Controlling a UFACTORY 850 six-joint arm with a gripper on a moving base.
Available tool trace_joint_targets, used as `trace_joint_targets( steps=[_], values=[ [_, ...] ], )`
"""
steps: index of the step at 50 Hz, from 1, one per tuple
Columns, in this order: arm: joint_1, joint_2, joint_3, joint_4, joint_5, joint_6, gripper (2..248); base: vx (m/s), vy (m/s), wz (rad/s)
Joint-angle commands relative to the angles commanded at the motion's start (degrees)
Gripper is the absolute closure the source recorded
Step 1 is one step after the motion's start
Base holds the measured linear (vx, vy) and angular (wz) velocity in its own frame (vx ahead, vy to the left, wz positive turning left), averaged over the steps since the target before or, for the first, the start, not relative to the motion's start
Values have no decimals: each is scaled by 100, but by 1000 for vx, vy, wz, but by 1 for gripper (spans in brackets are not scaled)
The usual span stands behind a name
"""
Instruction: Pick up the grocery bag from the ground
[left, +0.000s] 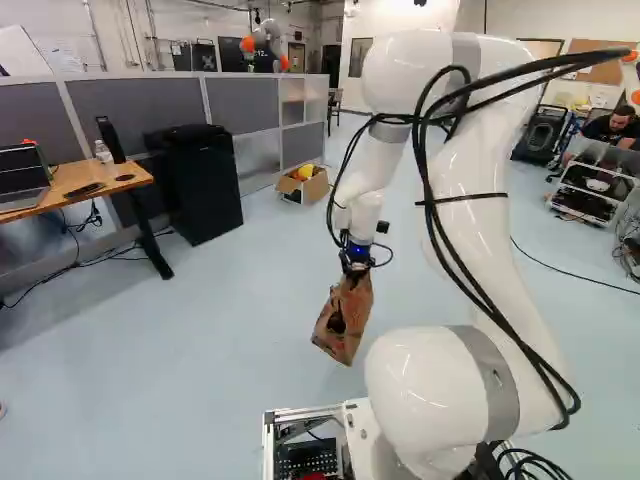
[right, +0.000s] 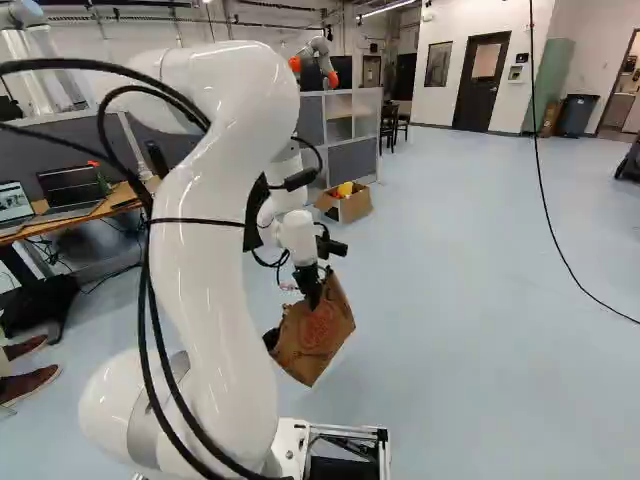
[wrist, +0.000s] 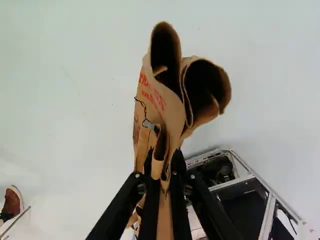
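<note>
My gripper (left: 354, 268) points down near the middle of the left base view, and the brown paper grocery bag (left: 345, 325) hangs tilted beneath it. In the right base view the bag (right: 314, 335) shows its red print, above the floor. Seen from the wrist, my gripper (wrist: 162, 172) is shut on the bag (wrist: 170, 107): both fingers pinch its gathered paper from two sides, and its crumpled rim curls open ahead of them. The bag's inside is mostly dark.
A cardboard box (right: 345, 202) with yellow and red things stands by the partition. A desk (left: 95, 185) with laptops and a black cabinet (left: 197, 180) stand to the left. The base frame (wrist: 240, 180) lies below the bag. Another robot (right: 315, 62) is behind the partition.
</note>
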Motion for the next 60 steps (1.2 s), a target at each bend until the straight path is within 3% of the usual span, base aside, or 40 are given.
trace_joint_targets(
  steps=[46,60],
  values=[
    [-29,2656,1481,0,0,0,229,0,0,0],
    [-33,2865,1604,0,2,-1,229,0,0,0]
  ],
)
